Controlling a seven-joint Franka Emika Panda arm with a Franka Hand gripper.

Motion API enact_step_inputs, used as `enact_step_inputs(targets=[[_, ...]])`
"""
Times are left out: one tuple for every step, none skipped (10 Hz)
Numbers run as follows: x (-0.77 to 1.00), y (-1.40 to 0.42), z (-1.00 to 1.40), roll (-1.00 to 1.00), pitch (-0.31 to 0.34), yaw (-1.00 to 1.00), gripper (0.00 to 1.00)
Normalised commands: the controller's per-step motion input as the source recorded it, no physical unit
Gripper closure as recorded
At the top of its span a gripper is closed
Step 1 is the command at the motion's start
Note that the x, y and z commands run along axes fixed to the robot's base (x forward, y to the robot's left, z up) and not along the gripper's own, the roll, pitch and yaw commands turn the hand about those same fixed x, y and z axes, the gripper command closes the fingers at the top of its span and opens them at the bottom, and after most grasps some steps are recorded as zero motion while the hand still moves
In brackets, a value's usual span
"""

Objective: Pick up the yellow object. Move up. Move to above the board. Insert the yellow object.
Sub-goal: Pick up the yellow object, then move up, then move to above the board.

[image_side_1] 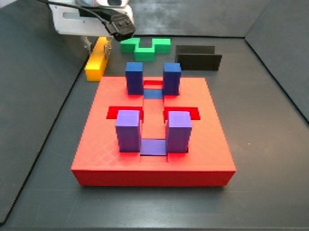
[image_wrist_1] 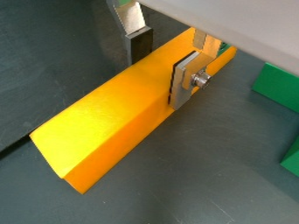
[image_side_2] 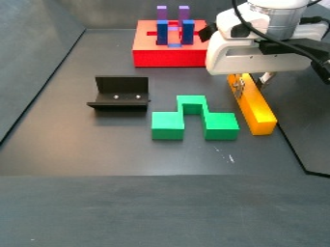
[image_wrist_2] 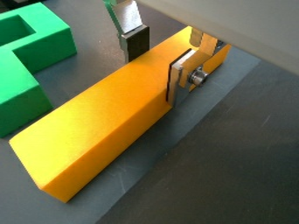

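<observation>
The yellow object (image_wrist_1: 111, 118) is a long yellow-orange bar lying flat on the dark floor, and it shows in both side views (image_side_1: 96, 58) (image_side_2: 254, 108). My gripper (image_wrist_1: 160, 63) straddles the bar near its middle, also seen in a wrist view (image_wrist_2: 158, 61). One silver finger (image_wrist_1: 184, 77) lies against the bar's near side. The dark pad (image_wrist_1: 138, 48) of the opposite finger meets the far edge, so the jaws stand shut on the bar. The board (image_side_1: 94, 135) is a red slab with purple and blue posts, with one corner close to the bar's end, and it shows in a side view (image_side_2: 149, 53).
A green notched block (image_side_2: 194, 121) lies on the floor close beside the bar, also seen in a wrist view (image_wrist_2: 30, 52) and a side view (image_side_1: 147, 45). The black fixture (image_side_2: 119, 94) stands farther off. Dark tray walls (image_side_1: 272, 72) ring the floor.
</observation>
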Motion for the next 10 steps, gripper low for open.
enact_step_inputs(targets=[[0.00, 0.00, 0.00, 0.00, 0.000, 0.00, 1.00], [0.00, 0.00, 0.00, 0.00, 0.000, 0.00, 1.00], [0.00, 0.00, 0.83, 0.00, 0.000, 0.00, 1.00], [-0.05, -0.01, 0.85, 0.00, 0.006, 0.00, 1.00], [-0.10, -0.02, 0.69, -0.02, 0.043, 0.01, 1.00], [-0.07, -0.02, 0.42, -0.03, 0.026, 0.01, 1.00], [0.00, 0.00, 1.40, 0.00, 0.000, 0.00, 1.00], [0.01, 0.00, 1.40, -0.01, 0.014, 0.00, 1.00], [-0.03, -0.01, 1.40, -0.04, 0.041, 0.00, 1.00], [-0.02, -0.01, 1.40, -0.06, 0.008, 0.00, 1.00]])
